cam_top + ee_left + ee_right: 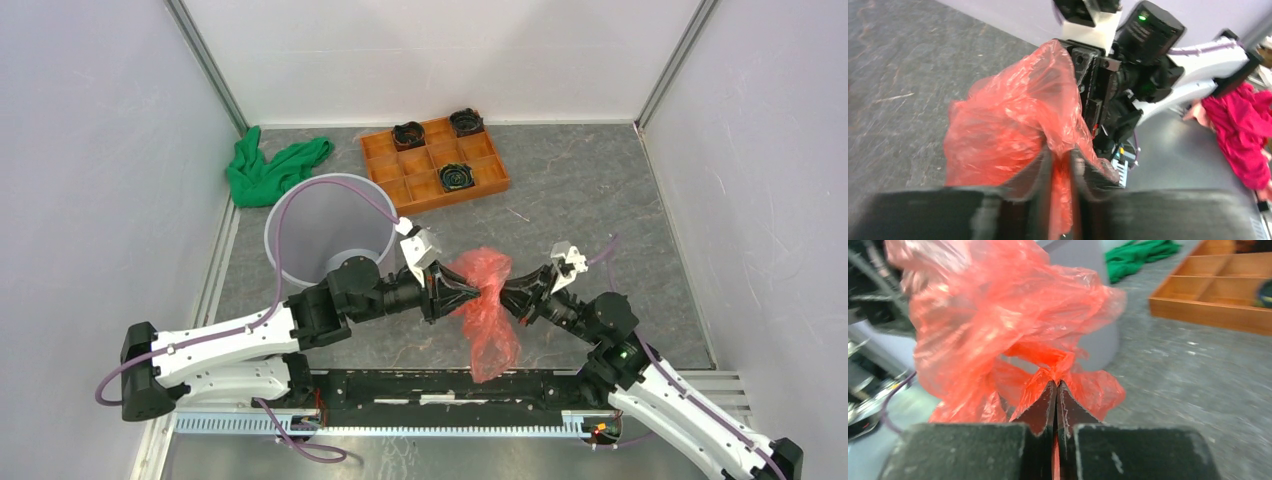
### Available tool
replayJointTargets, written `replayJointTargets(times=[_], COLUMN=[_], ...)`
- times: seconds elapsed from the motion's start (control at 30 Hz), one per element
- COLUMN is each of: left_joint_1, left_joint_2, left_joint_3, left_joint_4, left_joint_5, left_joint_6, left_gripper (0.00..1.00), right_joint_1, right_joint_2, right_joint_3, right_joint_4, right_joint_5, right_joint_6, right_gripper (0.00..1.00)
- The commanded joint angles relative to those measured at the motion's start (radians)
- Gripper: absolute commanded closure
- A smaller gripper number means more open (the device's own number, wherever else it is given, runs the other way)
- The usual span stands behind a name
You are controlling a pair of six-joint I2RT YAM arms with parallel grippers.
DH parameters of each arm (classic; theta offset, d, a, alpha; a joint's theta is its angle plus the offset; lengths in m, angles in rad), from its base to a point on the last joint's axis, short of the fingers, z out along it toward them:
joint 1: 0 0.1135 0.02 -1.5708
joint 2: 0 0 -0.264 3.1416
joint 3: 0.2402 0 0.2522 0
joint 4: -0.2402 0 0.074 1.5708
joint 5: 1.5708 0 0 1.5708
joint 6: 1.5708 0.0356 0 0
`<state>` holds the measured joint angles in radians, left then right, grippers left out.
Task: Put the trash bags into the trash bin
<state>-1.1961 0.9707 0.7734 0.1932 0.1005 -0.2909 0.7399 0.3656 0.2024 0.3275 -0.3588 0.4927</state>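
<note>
The red-orange trash bag point(487, 300) hangs crumpled in the air between my two grippers, its tail drooping toward the near rail. My left gripper point(466, 292) is just opening at the bag's left side; film point(1013, 130) is between its fingers. My right gripper point(506, 295) is shut on the bag's right side, film point(998, 325) bunched at its closed tips point(1056, 384). The grey trash bin point(330, 228) stands upright and open just left and behind the bag, its wall point(1093, 340) behind the film in the right wrist view.
An orange compartment tray point(436, 162) with black coils sits at the back. A green cloth point(270, 168) lies behind the bin near the left wall. White walls enclose the table. A pink cloth point(1243, 130) shows in the left wrist view beyond the right arm.
</note>
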Motion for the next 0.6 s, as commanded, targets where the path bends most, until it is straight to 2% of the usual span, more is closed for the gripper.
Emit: replayJointTargets(times=[0.0, 0.1, 0.13, 0.2, 0.27, 0.3, 0.4, 0.47, 0.57], left_joint_1=[0.002, 0.001, 0.001, 0.001, 0.002, 0.002, -0.011, -0.032, -0.091], left_joint_2=[0.008, 0.038, 0.053, 0.088, 0.113, 0.123, 0.173, 0.228, 0.299], left_joint_3=[0.065, 0.152, 0.19, 0.262, 0.304, 0.311, 0.29, 0.278, 0.274], left_joint_4=[-0.052, -0.245, -0.329, -0.451, -0.486, -0.475, -0.428, -0.39, -0.384], left_joint_5=[-0.247, -0.471, -0.539, -0.563, -0.476, -0.416, -0.358, -0.348, -0.428], left_joint_6=[-0.052, -0.16, -0.217, -0.283, -0.306, -0.318, -0.379, -0.418, -0.444], left_gripper=[0.54, 0.1, 0.02, 0.0, 0.0, 0.0, 0.0, 0.0, 0.0], right_joint_1=[0.0, 0.001, 0.001, 0.0, 0.0, 0.001, 0.001, 0.001, 0.0], right_joint_2=[-0.047, -0.067, -0.064, -0.044, -0.018, -0.004, 0.023, 0.03, 0.019], right_joint_3=[0.092, 0.104, 0.109, 0.121, 0.128, 0.128, 0.135, 0.15, 0.17], right_joint_4=[-0.265, -0.388, -0.41, -0.425, -0.418, -0.404, -0.362, -0.372, -0.401], right_joint_5=[0.37, 0.567, 0.606, 0.631, 0.632, 0.619, 0.571, 0.586, 0.61], right_joint_6=[-0.034, -0.036, -0.039, -0.049, -0.047, -0.044, -0.04, -0.036, -0.046], right_gripper=[1.0, 1.0, 1.0, 1.0, 1.0, 0.99, 1.0, 0.99, 0.99])
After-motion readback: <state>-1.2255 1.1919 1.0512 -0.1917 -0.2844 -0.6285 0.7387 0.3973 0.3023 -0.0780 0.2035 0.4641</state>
